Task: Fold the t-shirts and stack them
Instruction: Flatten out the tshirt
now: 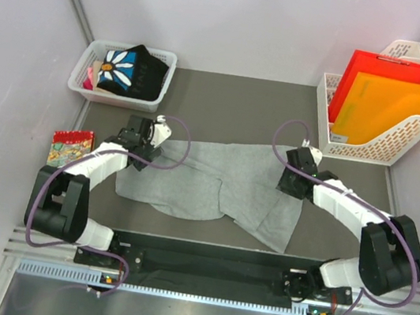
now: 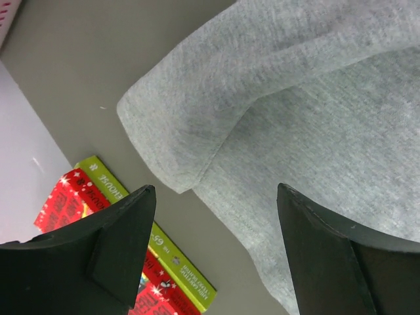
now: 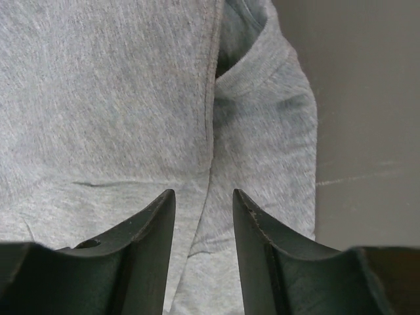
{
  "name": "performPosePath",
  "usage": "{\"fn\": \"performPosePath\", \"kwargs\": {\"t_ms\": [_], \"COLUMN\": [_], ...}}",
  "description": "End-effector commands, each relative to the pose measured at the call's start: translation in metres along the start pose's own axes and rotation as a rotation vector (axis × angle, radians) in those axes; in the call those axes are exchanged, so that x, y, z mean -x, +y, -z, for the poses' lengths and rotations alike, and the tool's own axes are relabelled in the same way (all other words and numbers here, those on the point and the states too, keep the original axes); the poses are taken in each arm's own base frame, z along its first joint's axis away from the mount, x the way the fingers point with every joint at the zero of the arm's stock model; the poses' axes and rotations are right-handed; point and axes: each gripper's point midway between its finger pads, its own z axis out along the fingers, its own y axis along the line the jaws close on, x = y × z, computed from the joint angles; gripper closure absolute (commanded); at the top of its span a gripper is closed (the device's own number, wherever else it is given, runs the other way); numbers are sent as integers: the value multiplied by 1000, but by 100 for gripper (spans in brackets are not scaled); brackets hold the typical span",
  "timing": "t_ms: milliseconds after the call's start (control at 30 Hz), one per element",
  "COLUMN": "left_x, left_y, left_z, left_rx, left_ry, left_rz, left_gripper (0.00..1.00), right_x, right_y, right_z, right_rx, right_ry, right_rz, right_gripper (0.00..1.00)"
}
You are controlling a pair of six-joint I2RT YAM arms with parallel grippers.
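The light heather-grey t-shirt (image 1: 214,182) lies crumpled and partly folded on the dark table. My left gripper (image 1: 142,149) is open and hovers over the shirt's left edge. In the left wrist view the left gripper (image 2: 216,197) is empty above a sleeve of the grey shirt (image 2: 197,125). My right gripper (image 1: 289,180) is over the shirt's right part. In the right wrist view the right gripper (image 3: 203,193) is open with a narrow gap, just above a seam of the grey shirt (image 3: 131,118), holding nothing. The black daisy t-shirt (image 1: 132,68) lies bunched in a white basket (image 1: 153,101) at the back left.
A small red patterned packet (image 1: 70,146) lies at the left wall, also in the left wrist view (image 2: 98,262). A white file holder (image 1: 404,140) with red and orange folders stands at the back right. Grey walls close in both sides.
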Motion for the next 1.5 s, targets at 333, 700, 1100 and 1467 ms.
{"fn": "performPosePath", "kwargs": {"t_ms": [333,700,1100,1467], "left_x": [-5,-36,-51,-68], "left_y": [-78,-102,-104,-85], "left_z": [28,19,26,37], "left_rx": [-268,-303,-310,-266], "left_ry": [-96,-9,52,97], "left_rz": [55,0,-101,-202], "left_gripper": [21,22,27,34], "right_x": [18,66,103,80], "right_y": [18,16,20,-7], "right_z": [-27,-24,-42,-66], "right_rx": [44,31,5,-48], "right_ry": [-23,-100,-102,2], "right_rz": [-5,-40,-75,-118], "right_gripper": [88,100,100,100]}}
